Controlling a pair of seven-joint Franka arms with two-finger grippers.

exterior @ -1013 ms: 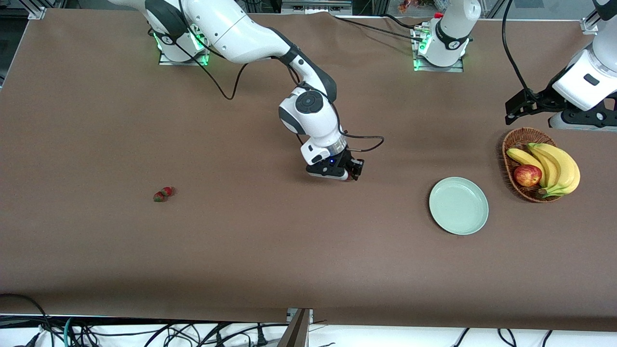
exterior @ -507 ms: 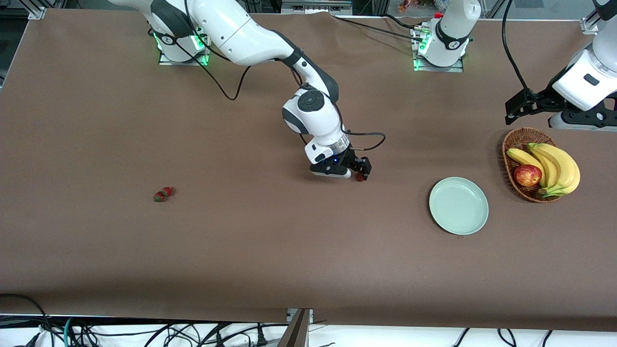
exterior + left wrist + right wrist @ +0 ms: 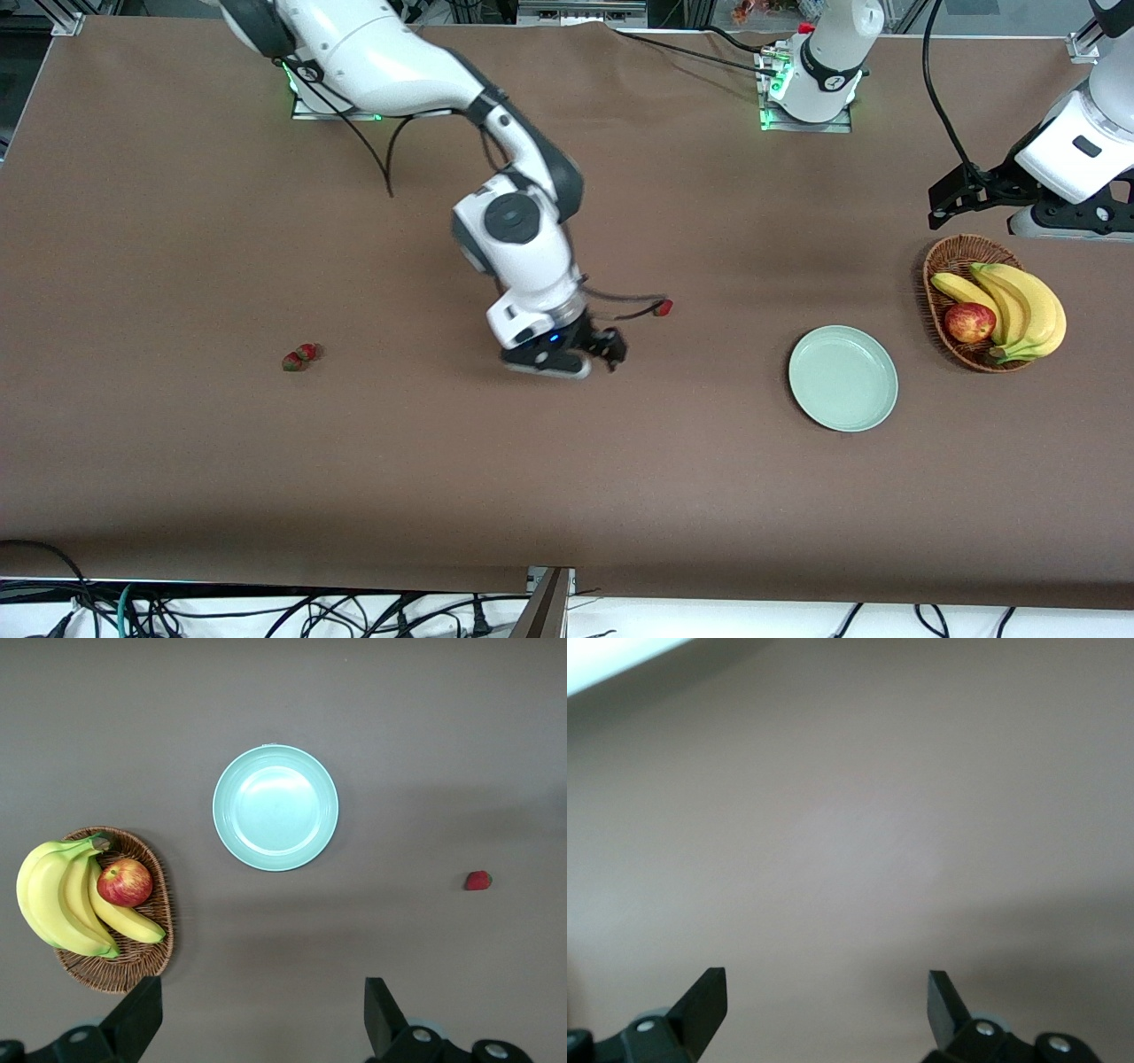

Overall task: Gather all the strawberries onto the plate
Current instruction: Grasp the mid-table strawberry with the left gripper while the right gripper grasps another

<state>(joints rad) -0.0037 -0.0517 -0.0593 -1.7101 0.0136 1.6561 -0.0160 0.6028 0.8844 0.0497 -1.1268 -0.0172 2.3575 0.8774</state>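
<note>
One strawberry lies alone on the brown table, between my right gripper and the plate. Two more strawberries lie touching each other toward the right arm's end of the table. The mint-green plate holds nothing. My right gripper is open over bare table, a short way from the lone strawberry, with nothing between its fingers. My left gripper waits open, high over the table beside the basket.
A brown wicker basket stands beside the plate at the left arm's end. It holds bananas and a red apple. A cable from the right wrist hangs close to the lone strawberry.
My right gripper opened and let go of the strawberry, which now lies on the table. The right arm then swung away from it, toward its own end of the table. The left arm has not moved.
</note>
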